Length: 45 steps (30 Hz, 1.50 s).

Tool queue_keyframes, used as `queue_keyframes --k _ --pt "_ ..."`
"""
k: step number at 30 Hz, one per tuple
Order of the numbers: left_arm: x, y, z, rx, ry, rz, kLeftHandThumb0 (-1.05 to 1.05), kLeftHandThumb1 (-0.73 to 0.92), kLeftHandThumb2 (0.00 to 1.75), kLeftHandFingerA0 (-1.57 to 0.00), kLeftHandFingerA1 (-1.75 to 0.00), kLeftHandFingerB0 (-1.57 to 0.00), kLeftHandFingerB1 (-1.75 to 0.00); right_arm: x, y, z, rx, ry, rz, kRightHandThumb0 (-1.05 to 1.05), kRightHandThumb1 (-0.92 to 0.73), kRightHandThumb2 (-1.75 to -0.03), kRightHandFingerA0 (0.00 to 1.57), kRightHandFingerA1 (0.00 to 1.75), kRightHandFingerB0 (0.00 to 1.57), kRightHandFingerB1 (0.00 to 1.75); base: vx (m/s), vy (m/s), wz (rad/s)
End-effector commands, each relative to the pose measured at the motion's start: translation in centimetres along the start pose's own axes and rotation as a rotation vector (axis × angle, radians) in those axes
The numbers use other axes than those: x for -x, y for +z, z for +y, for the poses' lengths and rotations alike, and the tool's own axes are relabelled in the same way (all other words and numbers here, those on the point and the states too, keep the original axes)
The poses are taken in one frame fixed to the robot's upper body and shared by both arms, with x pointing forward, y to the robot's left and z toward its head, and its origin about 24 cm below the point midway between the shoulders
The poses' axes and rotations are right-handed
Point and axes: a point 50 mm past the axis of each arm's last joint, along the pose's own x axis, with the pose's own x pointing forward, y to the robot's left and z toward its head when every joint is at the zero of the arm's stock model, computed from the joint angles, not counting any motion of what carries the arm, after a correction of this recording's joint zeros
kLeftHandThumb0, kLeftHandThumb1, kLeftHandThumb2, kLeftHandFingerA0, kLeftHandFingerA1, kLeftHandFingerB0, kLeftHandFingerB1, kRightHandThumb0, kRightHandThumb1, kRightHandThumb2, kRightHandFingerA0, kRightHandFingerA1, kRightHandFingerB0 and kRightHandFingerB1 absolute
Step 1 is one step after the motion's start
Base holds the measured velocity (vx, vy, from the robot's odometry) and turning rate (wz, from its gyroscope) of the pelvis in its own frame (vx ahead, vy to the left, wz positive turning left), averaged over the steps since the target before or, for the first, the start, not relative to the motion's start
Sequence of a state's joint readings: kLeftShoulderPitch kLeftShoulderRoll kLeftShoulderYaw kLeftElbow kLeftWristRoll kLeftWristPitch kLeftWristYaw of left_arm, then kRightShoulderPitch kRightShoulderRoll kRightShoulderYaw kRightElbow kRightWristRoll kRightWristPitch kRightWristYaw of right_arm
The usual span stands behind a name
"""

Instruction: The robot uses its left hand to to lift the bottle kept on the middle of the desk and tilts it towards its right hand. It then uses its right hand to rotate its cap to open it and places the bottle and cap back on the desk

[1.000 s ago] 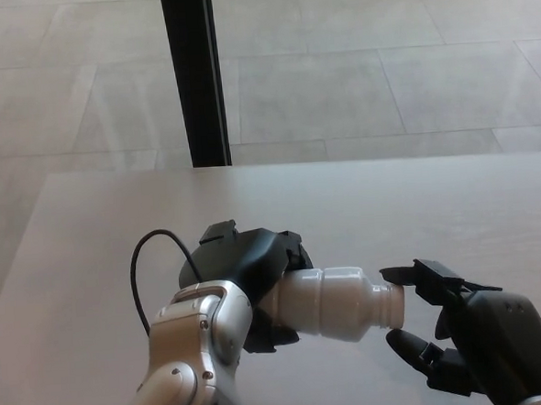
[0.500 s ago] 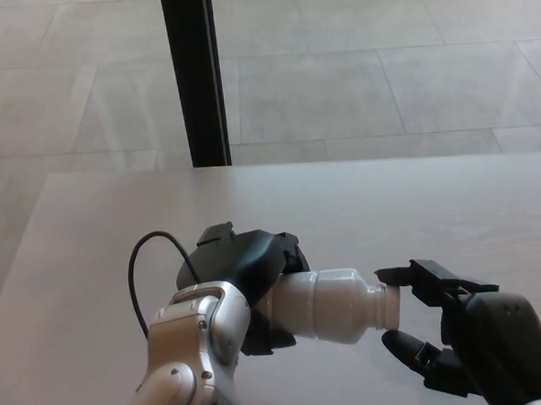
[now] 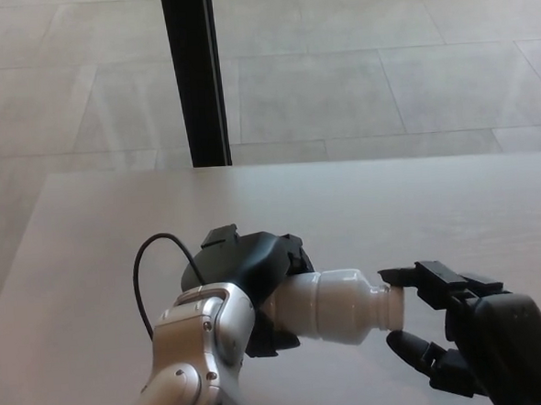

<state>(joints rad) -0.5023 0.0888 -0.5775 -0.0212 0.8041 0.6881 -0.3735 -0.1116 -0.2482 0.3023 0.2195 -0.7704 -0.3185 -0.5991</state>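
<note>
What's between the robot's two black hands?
In the head view, the white bottle spans between them: left hand grips its base, right hand is at the cap end.

Left hand point(image 3: 252, 272) clasping tilted white bottle point(image 3: 337, 306) above desk point(image 3: 418, 212), right hand point(image 3: 462, 333) fingers point(image 3: 411, 275) on its cap point(image 3: 394, 307) — black post point(image 3: 195, 74) behind

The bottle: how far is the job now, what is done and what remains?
Done: the left hand holds the white bottle off the desk, tilted with its neck toward the right hand. In hand: the right hand's fingers sit around the cap end, so the unscrewing seems under way; the cap looks on. Left: remove the cap, then set bottle and cap down on the desk.
</note>
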Motion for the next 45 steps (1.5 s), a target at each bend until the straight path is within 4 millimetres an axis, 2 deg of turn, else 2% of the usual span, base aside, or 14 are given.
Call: queue_keyframes --k 1,7,9,14,17,18,21,28,31,35,39,41,42,45 --pt "0.0 -0.5 -0.1 0.015 -0.014 -0.007 -0.24 0.59 0.89 -0.81 -1.53 -0.83 -1.05 -0.6 -0.8 -2.5 0.104 -0.132 -0.222 -0.41 -0.78 -0.58 0.6 1.75 0.58 0.83 0.0 0.0 0.0" --pt "0.0 -0.6 0.0 0.045 -0.03 -0.003 -0.2 0.61 0.88 -0.79 -1.55 -0.83 -0.99 -1.1 -1.3 -4.3 0.22 -0.175 -0.407 -0.34 -0.75 -0.55 0.52 1.75 0.58 0.84 0.0 0.0 0.0" --pt "-0.1 -0.8 0.0 0.056 -0.037 -0.007 -0.21 0.62 0.83 -0.8 -1.51 -0.84 -0.87 -1.9 -1.5 -5.5 0.292 -0.198 -0.507 -0.31 -0.73 -0.58 0.55 1.59 0.59 0.79 0.0 0.0 0.0" --pt "-0.1 -0.9 0.1 0.065 -0.051 -0.003 -0.21 0.66 0.85 -0.73 -0.99 -0.71 -0.63 -3.2 -1.2 -6.7 0.331 -0.252 -0.59 -0.32 -0.75 -0.62 0.59 1.56 0.55 0.82 0.0 0.0 0.0" --pt "-0.1 -0.9 0.0 0.09 -0.057 -0.005 -0.2 0.61 0.84 -0.76 -1.36 -0.83 -0.89 -4.6 0.2 -7.7 0.317 -0.304 -0.688 -0.33 -0.7 -0.63 0.63 1.53 0.59 0.78 0.0 0.0 0.0" --pt "-0.1 -0.9 0.0 0.092 -0.059 -0.005 -0.2 0.62 0.81 -0.8 -1.6 -0.84 -1.14 -4.8 0.5 -7.8 0.315 -0.309 -0.714 -0.34 -0.66 -0.63 0.66 1.49 0.59 0.78 0.0 0.0 0.0" --pt "-0.1 -0.9 0.1 0.102 -0.058 -0.003 -0.23 0.61 0.79 -0.84 -1.57 -0.87 -0.97 -5.4 1.4 -8.0 0.322 -0.307 -0.792 -0.37 -0.66 -0.62 0.69 1.42 0.54 0.78 0.0 0.0 0.0" --pt "-0.3 -1.0 0.0 0.127 -0.082 0.001 -0.23 0.61 0.9 -0.8 -1.6 -0.83 -1.14 -6.1 3.0 -8.8 0.311 -0.323 -0.919 -0.39 -0.63 -0.61 0.72 1.4 0.54 0.79 0.0 0.0 0.0" --pt "-0.3 -1.1 -0.1 0.114 -0.088 -0.008 -0.24 0.61 0.89 -0.79 -1.48 -0.75 -0.83 -6.7 3.5 -10.0 0.289 -0.351 -0.946 -0.34 -0.63 -0.62 0.78 1.42 0.61 0.83 0.0 0.0 0.0" --pt "-0.2 -1.2 -0.1 0.134 -0.089 0.011 -0.23 0.58 0.93 -0.8 -1.64 -0.8 -1.13 -6.6 3.2 -10.5 0.279 -0.373 -0.929 -0.32 -0.6 -0.62 0.78 1.41 0.65 0.81 0.0 0.0 0.0" --pt "-0.1 -1.3 -0.2 0.144 -0.088 0.006 -0.22 0.58 0.94 -0.79 -1.66 -0.81 -1.16 -5.9 2.7 -10.0 0.267 -0.337 -0.894 -0.34 -0.61 -0.6 0.85 1.36 0.67 0.82 0.0 0.0 0.0" --pt "-0.1 -1.3 -0.2 0.146 -0.089 0.01 -0.23 0.59 0.88 -0.77 -1.52 -0.8 -0.94 -5.6 2.5 -9.8 0.264 -0.318 -0.882 -0.32 -0.6 -0.62 0.81 1.44 0.69 0.83 0.0 0.0 0.0" --pt "-0.1 -1.2 -0.3 0.145 -0.09 0.013 -0.24 0.6 0.83 -0.76 -1.57 -0.77 -1.16 -5.5 2.3 -9.7 0.263 -0.314 -0.872 -0.32 -0.61 -0.62 0.81 1.43 0.69 0.83 0.0 0.0 0.0" --pt "-0.2 -1.2 -0.3 0.139 -0.098 0.014 -0.23 0.62 0.83 -0.76 -1.58 -0.78 -1.14 -5.3 2.1 -9.7 0.261 -0.32 -0.85 -0.32 -0.63 -0.59 0.84 1.47 0.7 0.83 0.0 0.0 0.0"
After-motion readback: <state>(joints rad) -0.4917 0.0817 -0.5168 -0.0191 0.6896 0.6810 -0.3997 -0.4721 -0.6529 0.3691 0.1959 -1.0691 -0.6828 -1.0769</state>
